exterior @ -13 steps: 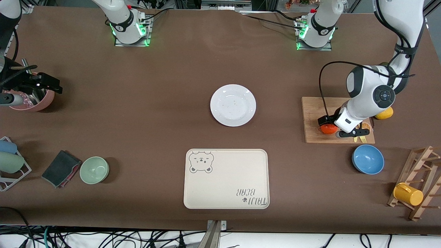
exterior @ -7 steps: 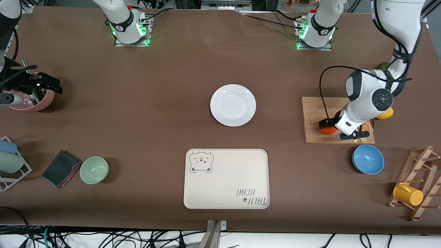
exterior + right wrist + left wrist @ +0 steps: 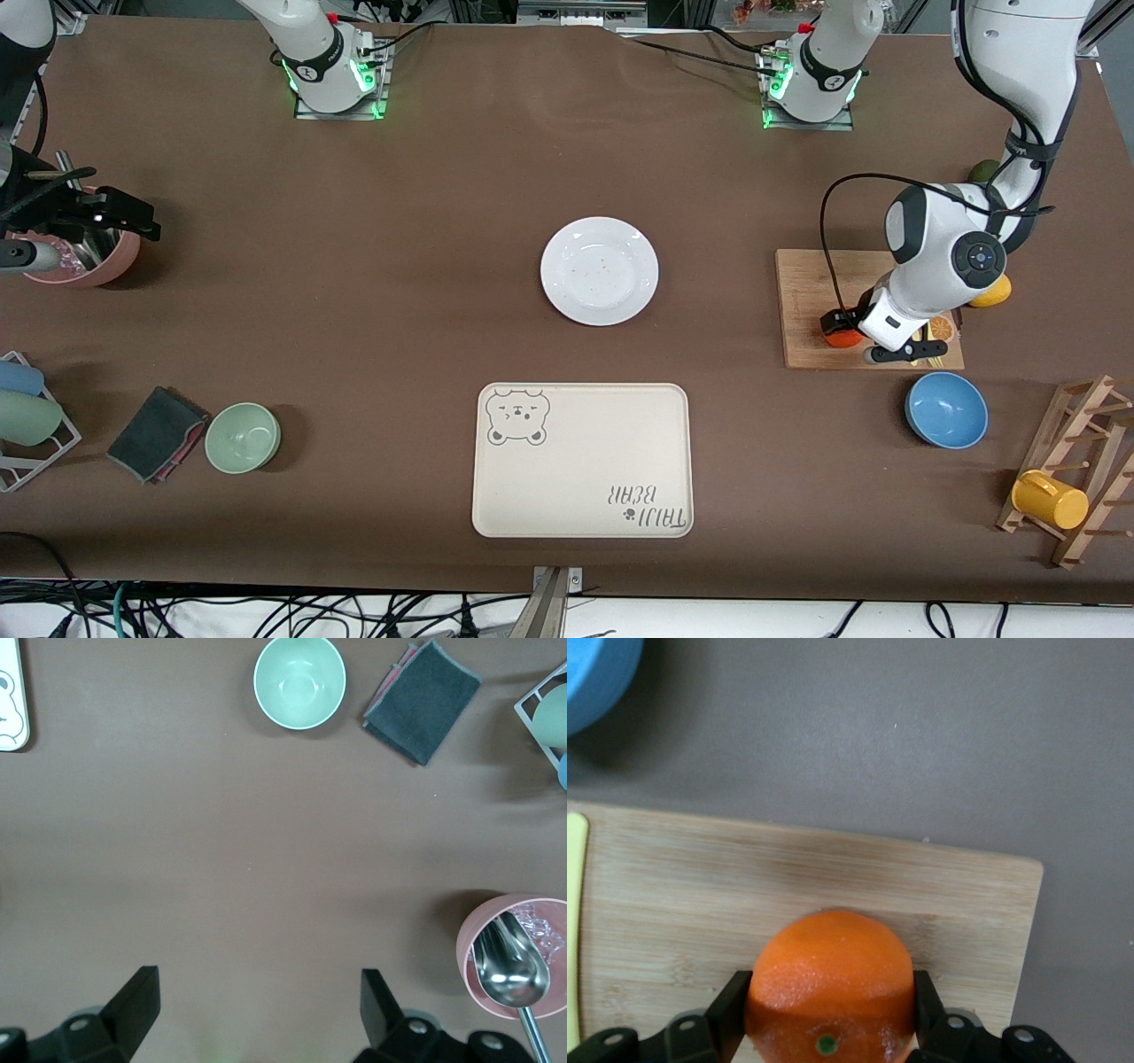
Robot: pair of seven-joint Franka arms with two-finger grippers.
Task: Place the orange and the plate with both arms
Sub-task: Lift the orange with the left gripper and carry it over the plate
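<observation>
On the cream rectangular tray, which lies on the brown counter at the edge nearest the front camera, the two-line dark lettering is too unclear to read. It is printed upside down as seen from the front camera, in the tray's corner toward the left arm's end. A small paw mark is set beside the lettering. No readable text, number or brand is seen.

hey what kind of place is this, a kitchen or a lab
Most likely a robot lab set up like a kitchen: two arms bolted to a cloth-covered table, loose cables along its edge, and kitchenware such as a plate, a cutting board and a mug rack.
</observation>
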